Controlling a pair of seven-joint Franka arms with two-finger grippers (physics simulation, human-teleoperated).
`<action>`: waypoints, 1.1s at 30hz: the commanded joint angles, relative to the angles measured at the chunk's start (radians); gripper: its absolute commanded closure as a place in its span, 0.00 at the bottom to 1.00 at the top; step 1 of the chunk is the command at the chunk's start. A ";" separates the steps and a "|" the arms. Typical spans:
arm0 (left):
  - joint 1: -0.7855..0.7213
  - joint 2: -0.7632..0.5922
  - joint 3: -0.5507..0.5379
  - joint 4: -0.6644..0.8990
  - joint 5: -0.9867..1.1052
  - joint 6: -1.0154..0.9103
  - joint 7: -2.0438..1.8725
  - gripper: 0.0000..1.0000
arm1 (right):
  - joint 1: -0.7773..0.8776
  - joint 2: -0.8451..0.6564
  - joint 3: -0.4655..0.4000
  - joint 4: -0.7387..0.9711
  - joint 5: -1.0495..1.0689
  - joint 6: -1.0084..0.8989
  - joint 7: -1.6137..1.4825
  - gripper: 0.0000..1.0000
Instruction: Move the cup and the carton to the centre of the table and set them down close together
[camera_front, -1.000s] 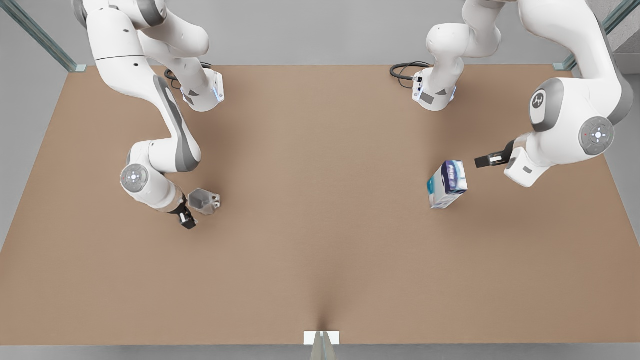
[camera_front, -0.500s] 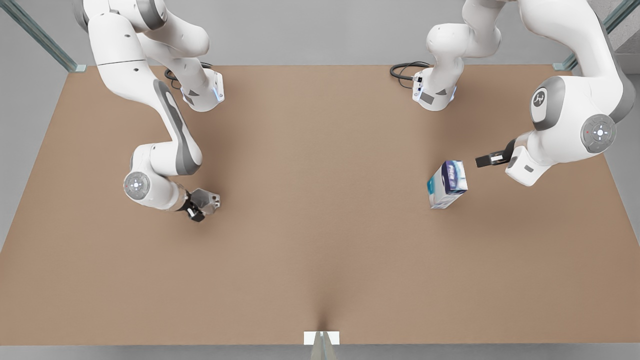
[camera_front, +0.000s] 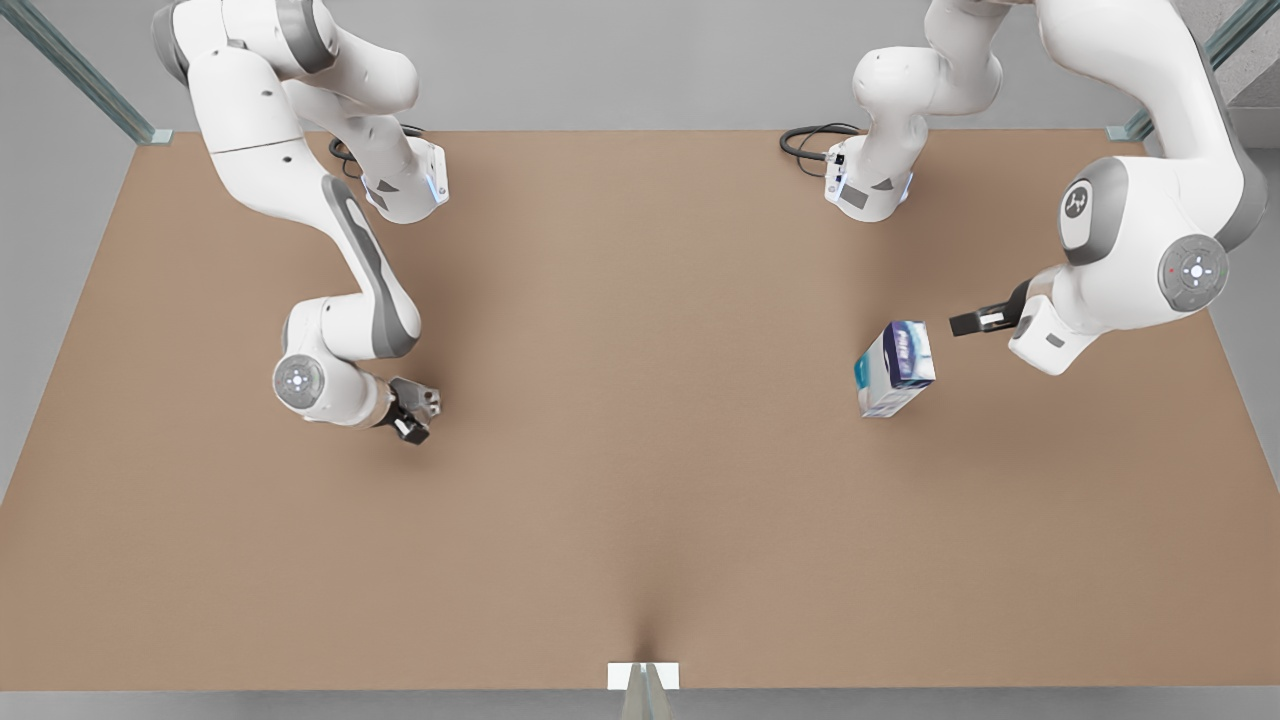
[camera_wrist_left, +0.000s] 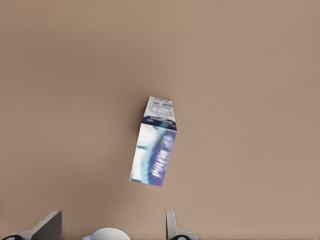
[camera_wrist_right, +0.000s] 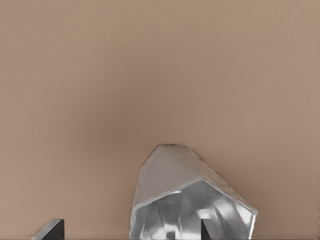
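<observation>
The faceted silver cup (camera_front: 422, 397) sits at the front view's left by the right gripper's (camera_front: 405, 418) spread fingers. The white-and-blue carton (camera_front: 895, 367) (standing) lies right on the worktop (camera_front: 640, 500), near the left gripper (camera_front: 968, 322), fingers apart.

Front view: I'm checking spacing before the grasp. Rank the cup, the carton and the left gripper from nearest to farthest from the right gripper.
1. Cup: right at the right gripper, on the front view's left.
2. Carton: far across, on the front view's right.
3. Left gripper: just beyond the carton, farther to the front view's right, open and apart from it.
</observation>
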 joint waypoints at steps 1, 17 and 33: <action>0.000 -0.001 0.000 0.000 0.000 0.000 0.000 0.00 | 0.000 0.003 -0.001 0.000 0.000 0.002 -0.001 0.00; 0.000 0.002 0.000 0.000 0.000 0.008 -0.002 0.00 | 0.023 0.011 0.023 -0.055 0.002 0.077 0.017 0.79; 0.000 0.002 0.002 0.002 0.000 0.011 -0.002 0.00 | 0.023 0.015 0.023 -0.054 -0.003 0.076 0.003 0.79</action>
